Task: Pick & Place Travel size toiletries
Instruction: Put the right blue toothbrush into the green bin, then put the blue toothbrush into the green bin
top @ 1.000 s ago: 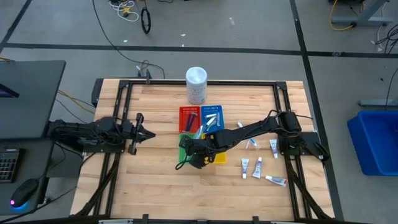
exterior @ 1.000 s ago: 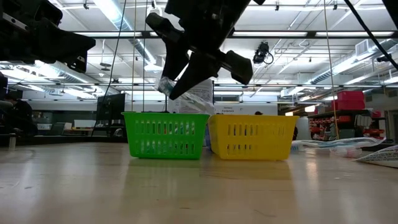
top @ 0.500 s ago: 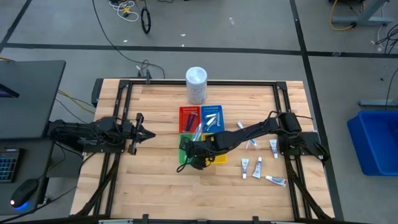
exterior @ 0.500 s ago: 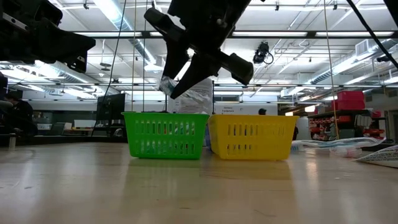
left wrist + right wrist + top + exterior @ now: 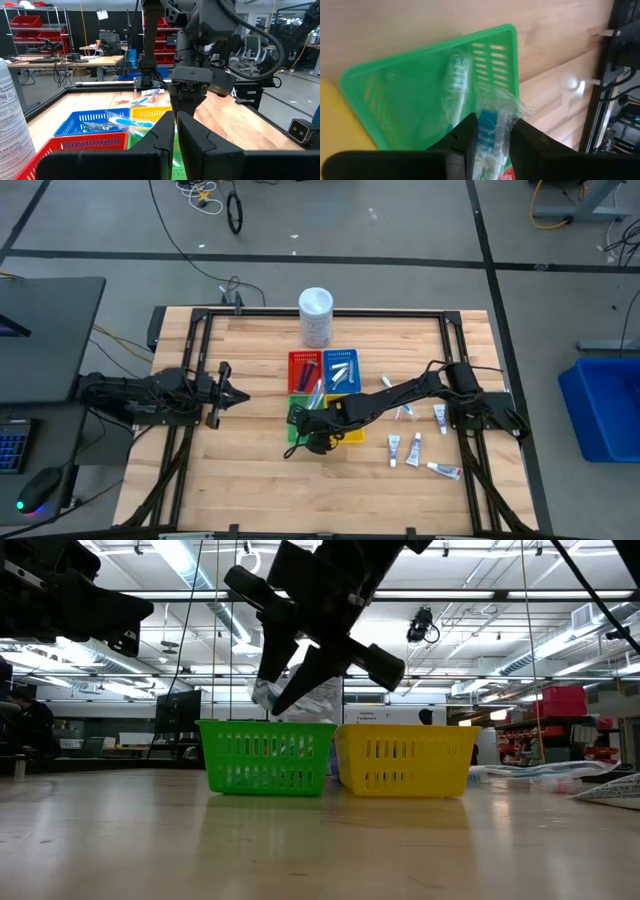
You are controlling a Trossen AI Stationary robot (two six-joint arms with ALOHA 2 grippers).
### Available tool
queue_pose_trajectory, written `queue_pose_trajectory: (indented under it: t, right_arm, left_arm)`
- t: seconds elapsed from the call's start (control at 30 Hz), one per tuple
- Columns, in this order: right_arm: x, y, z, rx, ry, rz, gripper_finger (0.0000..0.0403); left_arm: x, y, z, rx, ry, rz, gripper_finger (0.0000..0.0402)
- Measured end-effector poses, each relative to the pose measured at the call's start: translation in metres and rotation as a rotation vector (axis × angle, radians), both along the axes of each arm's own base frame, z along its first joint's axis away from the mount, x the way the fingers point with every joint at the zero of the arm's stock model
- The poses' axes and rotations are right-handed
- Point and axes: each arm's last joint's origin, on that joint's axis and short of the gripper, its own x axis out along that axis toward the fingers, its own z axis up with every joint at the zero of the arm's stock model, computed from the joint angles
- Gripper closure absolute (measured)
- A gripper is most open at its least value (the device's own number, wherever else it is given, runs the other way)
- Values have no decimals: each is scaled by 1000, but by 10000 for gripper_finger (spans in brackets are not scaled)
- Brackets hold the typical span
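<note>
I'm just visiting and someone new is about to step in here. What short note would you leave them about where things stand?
Right gripper: shut on a clear-wrapped toothbrush, held above the green tray.
Left gripper: shut, empty, waiting at the table's left side.
Done: one wrapped item lies in the green tray; the red tray and blue tray hold things too.
Left: drop this toothbrush, then clear the small tubes lying on the wood by the right arm's base. What the yellow tray holds can't be seen.

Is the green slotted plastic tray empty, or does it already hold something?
Not empty. In the right wrist view a clear-wrapped item lies inside the green tray, below the right gripper, which holds another wrapped blue-and-white stick.
</note>
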Motion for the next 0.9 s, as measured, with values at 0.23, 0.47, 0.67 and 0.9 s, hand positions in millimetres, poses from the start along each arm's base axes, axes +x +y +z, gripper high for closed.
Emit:
queue_pose_trajectory:
  t: [0.23,0.47,0.67,0.9]
  right_arm:
    - [2,1,1,9,-28,-2,273]
    - [3,1,1,28,-29,3,221]
    - [3,1,1,36,-30,-8,187]
    - [3,1,1,42,-32,-18,177]
  left_arm:
    - [0,0,0,0,0,0,374]
    - [0,0,0,0,1,0,374]
    - [0,0,0,0,1,0,374]
    - [0,0,0,0,1,0,374]
